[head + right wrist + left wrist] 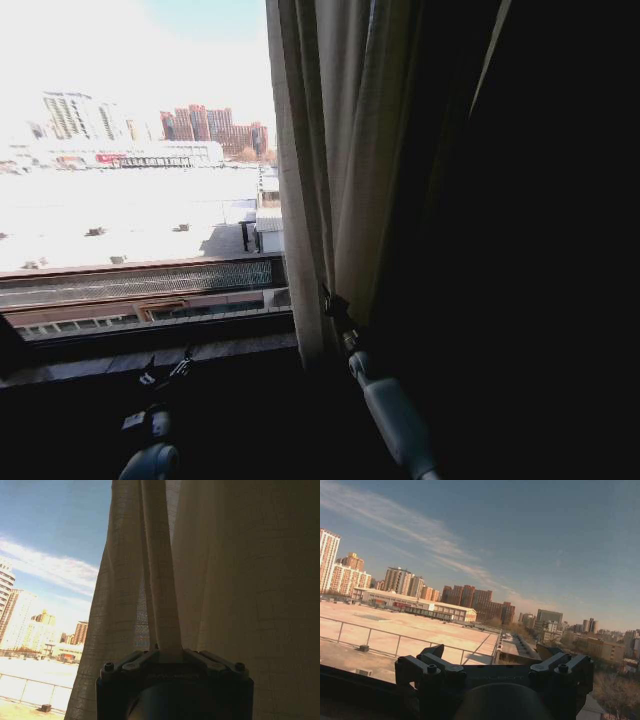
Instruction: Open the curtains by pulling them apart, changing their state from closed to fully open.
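We see the curtains (345, 150) gathered into a thick bundle of vertical pleats just right of the view's middle, hanging from the top edge down to the dark window sill (150, 352). The cloth is a pale, loosely woven fabric with a fine grid texture, and daylight glows through its thinner folds in the right wrist view (210, 570). To the left of it the glass stands uncovered, showing a flat bright rooftop (120, 210) and blocky reddish towers (215, 125) under a hazy sky; to the right all is deep shadow.

Our right gripper (335, 310), on a smooth white rounded arm, reaches up to the bundle's lower part, and its dark fingers are pinched tight on one narrow pleat that rises straight from between them (165, 647).

Our left gripper (165, 368) sits low beside the sill, well apart from the fabric, its angular black bolted fingers (432, 667) spread wide with nothing between them.
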